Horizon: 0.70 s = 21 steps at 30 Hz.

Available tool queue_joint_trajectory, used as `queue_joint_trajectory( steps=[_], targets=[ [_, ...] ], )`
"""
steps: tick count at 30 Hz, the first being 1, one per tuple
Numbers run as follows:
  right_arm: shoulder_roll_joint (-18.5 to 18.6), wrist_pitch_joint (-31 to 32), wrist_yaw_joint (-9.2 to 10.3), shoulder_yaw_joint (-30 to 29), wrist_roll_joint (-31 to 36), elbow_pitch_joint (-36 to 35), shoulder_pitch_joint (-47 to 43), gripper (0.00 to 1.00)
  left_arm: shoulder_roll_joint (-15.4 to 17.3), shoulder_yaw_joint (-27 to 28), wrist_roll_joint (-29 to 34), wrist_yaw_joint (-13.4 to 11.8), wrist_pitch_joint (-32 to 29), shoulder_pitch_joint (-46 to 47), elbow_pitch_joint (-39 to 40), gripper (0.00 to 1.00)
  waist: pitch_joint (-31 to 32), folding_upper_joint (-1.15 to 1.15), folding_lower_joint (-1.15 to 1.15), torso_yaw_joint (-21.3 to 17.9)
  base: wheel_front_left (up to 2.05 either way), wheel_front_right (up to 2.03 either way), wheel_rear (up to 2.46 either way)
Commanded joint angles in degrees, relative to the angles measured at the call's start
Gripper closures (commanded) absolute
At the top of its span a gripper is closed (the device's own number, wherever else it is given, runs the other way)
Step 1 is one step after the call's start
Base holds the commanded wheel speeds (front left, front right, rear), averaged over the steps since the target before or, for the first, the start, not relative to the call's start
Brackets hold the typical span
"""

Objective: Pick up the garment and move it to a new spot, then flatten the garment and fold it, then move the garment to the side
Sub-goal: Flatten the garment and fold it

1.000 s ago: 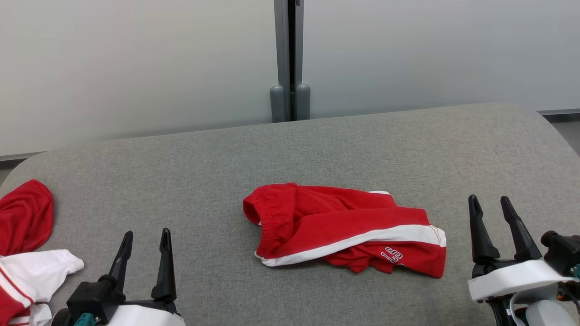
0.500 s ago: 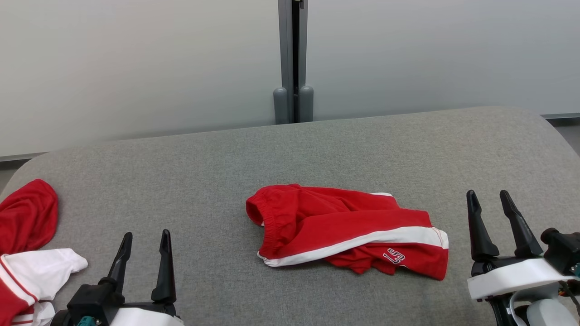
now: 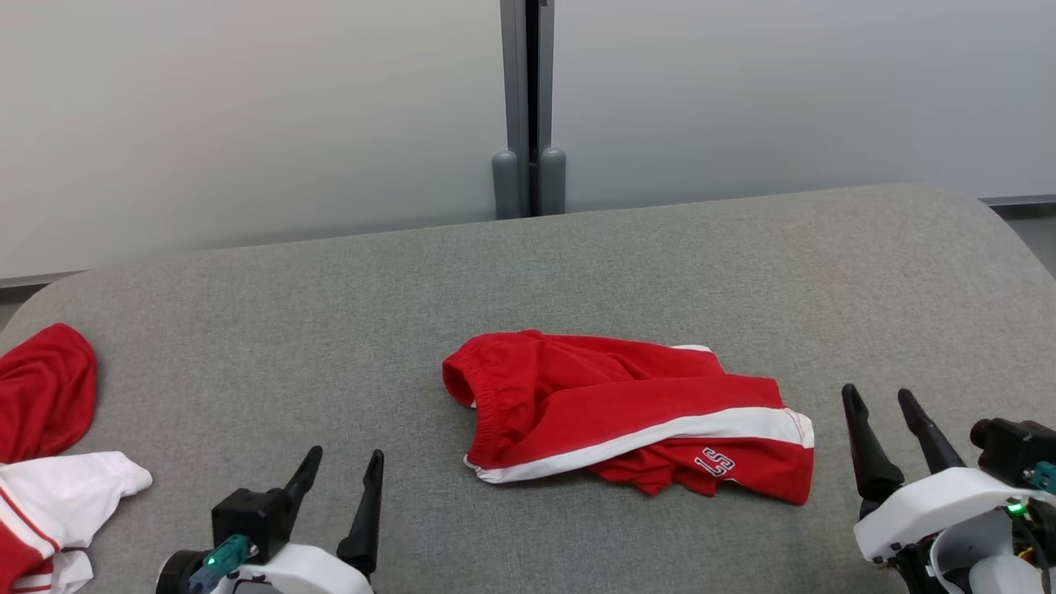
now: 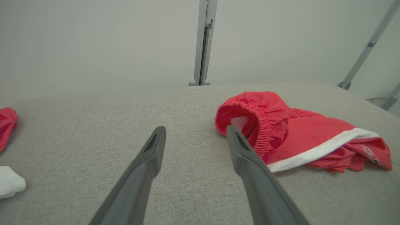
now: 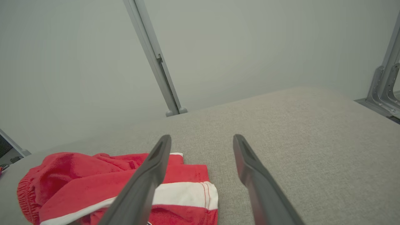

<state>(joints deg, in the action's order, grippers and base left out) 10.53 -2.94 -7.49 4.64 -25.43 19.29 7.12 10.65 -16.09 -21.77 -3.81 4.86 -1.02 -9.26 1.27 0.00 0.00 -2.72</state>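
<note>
The garment point(image 3: 627, 417) is a pair of red shorts with a white side stripe, lying crumpled in the middle of the grey padded table point(image 3: 528, 272). Its elastic waistband faces left and gapes toward my left gripper point(image 4: 195, 131), with the shorts point(image 4: 297, 131) just right of its fingers. My left gripper point(image 3: 344, 460) stands open at the lower left, tilted toward the shorts and apart from them. My right gripper point(image 3: 876, 396) stands open at the lower right, beside the stripe end. In the right wrist view the shorts point(image 5: 78, 181) lie left of my open right gripper point(image 5: 201, 139).
A second red garment point(image 3: 41, 388) and a white piece with red trim point(image 3: 58, 503) lie at the table's left edge. A pale wall with a grey post point(image 3: 528, 107) stands behind the table. The table's corners are rounded.
My left gripper has shifted right and tilted toward the shorts. My right gripper has dropped slightly lower in the view. The shorts have not moved.
</note>
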Motion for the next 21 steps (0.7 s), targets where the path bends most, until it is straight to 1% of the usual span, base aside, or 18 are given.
queue_joint_trajectory(
  steps=[1,2,7,11,15,21],
  targets=[
    [0.1,2.5,0.0,-0.4,-1.0,0.9,1.0,0.0,0.4,-0.8,-0.5,1.0,-1.3,1.4,-0.9,0.0,-0.4,0.0,0.0,-0.3,0.0,0.0,0.0],
    [0.1,2.5,0.0,-0.4,-1.0,0.9,1.0,0.0,0.4,-0.8,-0.5,1.0,-1.3,1.4,-0.9,0.0,-0.4,0.0,0.0,-0.3,0.0,0.0,0.0],
    [1.1,11.3,0.0,-0.7,-4.2,5.0,3.4,0.0,0.1,-3.6,-1.2,3.9,-5.0,3.7,-4.4,0.0,-2.4,0.0,0.0,-0.9,0.0,0.0,0.0],
    [1.3,15.7,0.0,0.2,-7.5,7.4,6.4,0.0,-0.4,-6.0,-0.9,6.1,-7.3,6.8,-7.7,0.0,-4.9,0.0,0.0,-1.0,0.0,0.0,0.0],
    [2.0,17.6,0.0,1.7,-10.4,9.3,9.2,0.0,-1.1,-7.9,-0.4,7.9,-8.0,10.4,-10.2,0.0,-7.0,0.0,0.0,-0.7,0.0,0.0,0.0],
    [3.0,18.6,0.0,4.4,-13.7,12.6,12.4,0.0,-1.8,-10.2,-0.4,9.4,-8.7,15.1,-14.1,0.0,-9.3,0.0,0.0,0.2,0.0,0.0,0.0]
  ],
)
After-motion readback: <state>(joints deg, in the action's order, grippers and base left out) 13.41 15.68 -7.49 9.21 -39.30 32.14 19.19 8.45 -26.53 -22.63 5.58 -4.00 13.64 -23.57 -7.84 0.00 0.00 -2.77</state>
